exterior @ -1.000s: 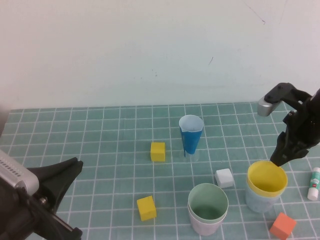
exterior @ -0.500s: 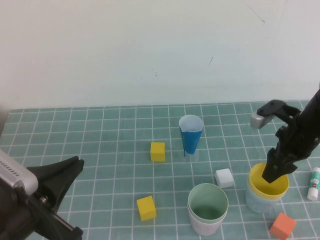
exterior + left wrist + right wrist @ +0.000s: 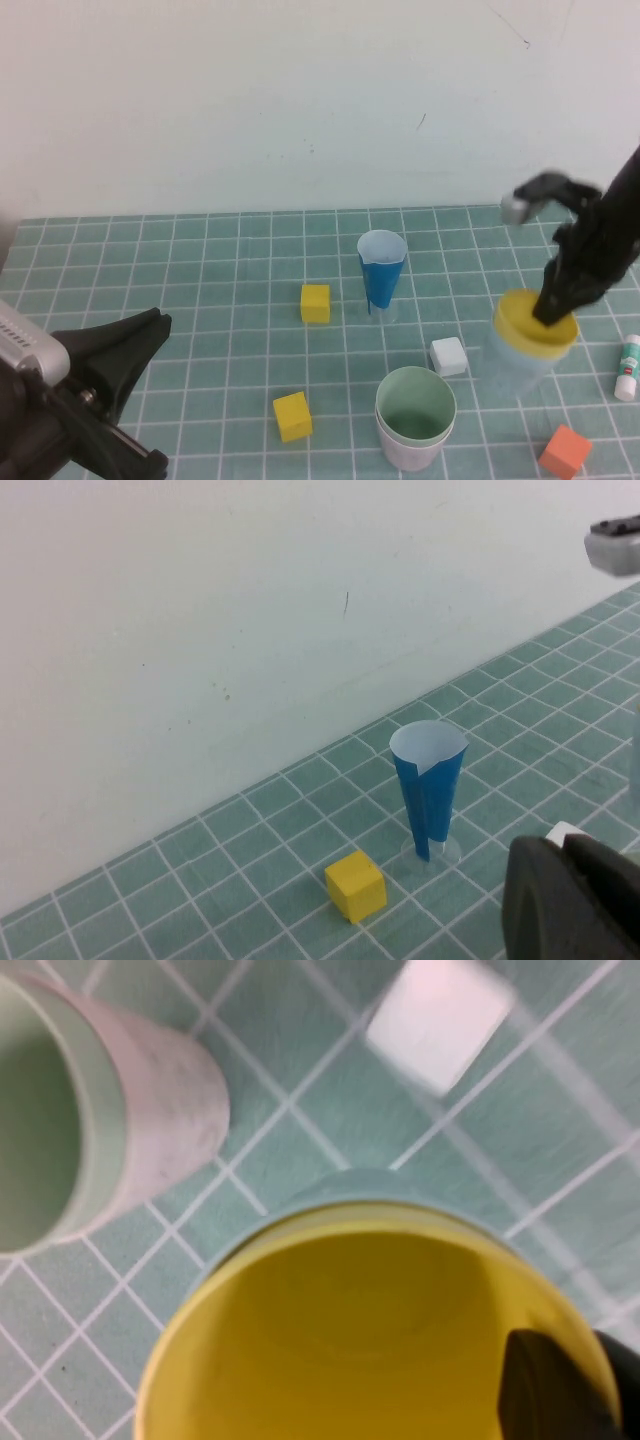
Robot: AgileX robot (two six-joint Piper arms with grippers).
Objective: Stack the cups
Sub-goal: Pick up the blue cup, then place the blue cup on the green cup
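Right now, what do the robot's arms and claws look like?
Both arms are mostly black. The right gripper, over at the table's right side, has dark, thin fingers, and a silver-grey block juts out near its wrist. The left gripper, low at the near left, is a chunky black wedge, with a ribbed silver-grey piece behind it. No cables or markings show.

Matte black left tool (image 3: 120, 365) with ribbed silver housing, black right tool (image 3: 556, 305), grey wrist block

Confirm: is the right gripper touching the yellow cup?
Touching. In the high view the right gripper is pinched on the far rim of the yellow cup, which looks lifted and tilted with the blue cup under it. The left gripper sits parked.
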